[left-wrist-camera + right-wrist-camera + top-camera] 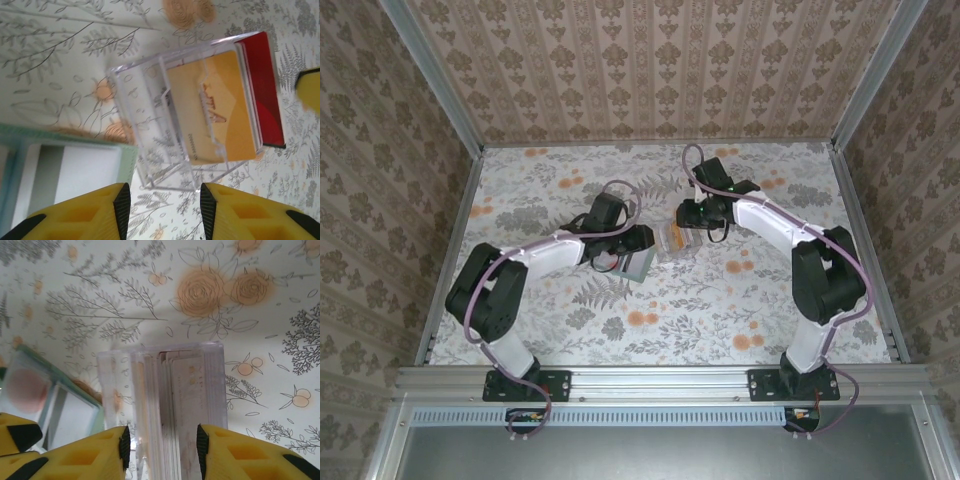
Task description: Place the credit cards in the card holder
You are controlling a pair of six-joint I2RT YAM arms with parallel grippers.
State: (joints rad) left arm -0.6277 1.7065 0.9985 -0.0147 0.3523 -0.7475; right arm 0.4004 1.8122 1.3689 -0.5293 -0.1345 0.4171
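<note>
The orange-yellow credit card [215,107] and a red credit card [263,85] stand inside a clear plastic tray [145,125]. In the right wrist view the cards [187,400] show edge-on in that tray [112,385]. The sage-green box lies just left of the tray, with a pale inside showing; it also appears from above [638,266] and beside the tray [60,412]. My left gripper [162,212] is open and empty, just short of the tray's near edge. My right gripper [161,445] is open, its jaws straddling the standing cards with a gap on the left side.
The tray [670,240] sits mid-table between both grippers on a floral cloth [650,320]. A yellow fingertip of the other gripper [310,90] pokes in at the right. Patterned walls and metal rails [450,260] enclose the table.
</note>
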